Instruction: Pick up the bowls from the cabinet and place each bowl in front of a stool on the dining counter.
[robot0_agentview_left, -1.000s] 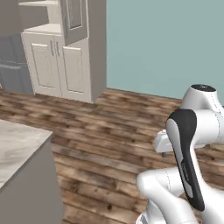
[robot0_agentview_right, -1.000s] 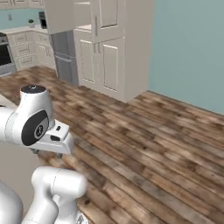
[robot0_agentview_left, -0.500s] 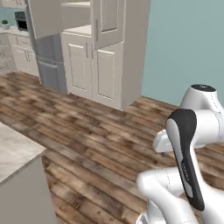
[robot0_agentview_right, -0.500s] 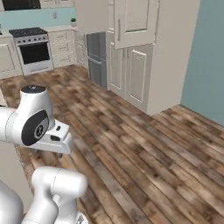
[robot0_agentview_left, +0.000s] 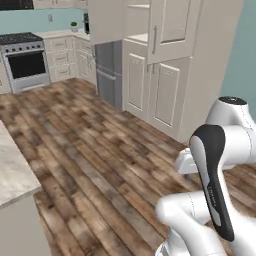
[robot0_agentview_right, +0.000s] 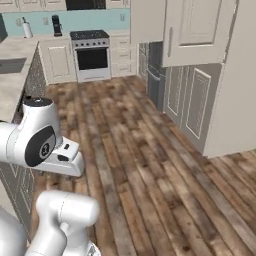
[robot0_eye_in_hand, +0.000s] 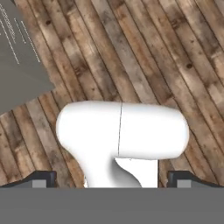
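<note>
Spread wide with nothing between them, my jaws show at the bottom of the hand view, the gripper pointing down at the wooden floor, its two fingertips set far apart; a grey slab corner sits at that view's upper left. From the left base camera I see a corner of the dining counter, its beige marbled surface close by at the left edge. Across the planks stands the cabinet, cream with panelled lower doors and slim grey handles; an open shelf shows above them in this view, but I cannot make out any bowl on it. The right base camera gives the cabinet from the other side, plus a surface with a sink at left. Farthest off in both base views is the stove against the pale blue wall.
</note>
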